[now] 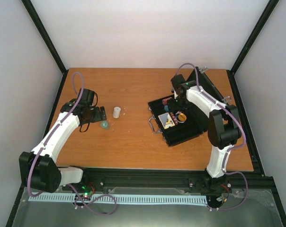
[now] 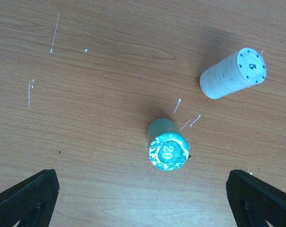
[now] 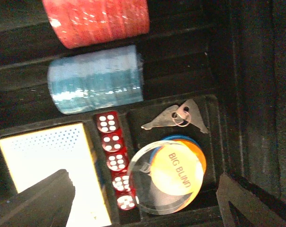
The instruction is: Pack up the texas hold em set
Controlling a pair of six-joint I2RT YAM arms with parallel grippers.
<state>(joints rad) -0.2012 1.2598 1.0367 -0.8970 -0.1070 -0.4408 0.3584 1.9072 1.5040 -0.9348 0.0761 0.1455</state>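
The black case (image 1: 185, 130) lies open at the right of the table. In the right wrist view it holds a red chip stack (image 3: 95, 21), a blue chip stack (image 3: 95, 79), a row of red dice (image 3: 115, 158), a card deck (image 3: 48, 165), keys (image 3: 176, 118) and clear and orange discs (image 3: 169, 177). My right gripper (image 3: 143, 208) hovers open and empty over the discs. A teal chip stack (image 2: 167, 144) and a white chip stack (image 2: 234, 73) stand on the table. My left gripper (image 2: 143, 203) is open and empty, just short of the teal stack.
The case lid (image 1: 214, 92) stands up behind the right arm. The case's metal handle (image 1: 152, 124) faces the table's middle. Black frame posts and white walls enclose the wooden table (image 1: 133, 142).
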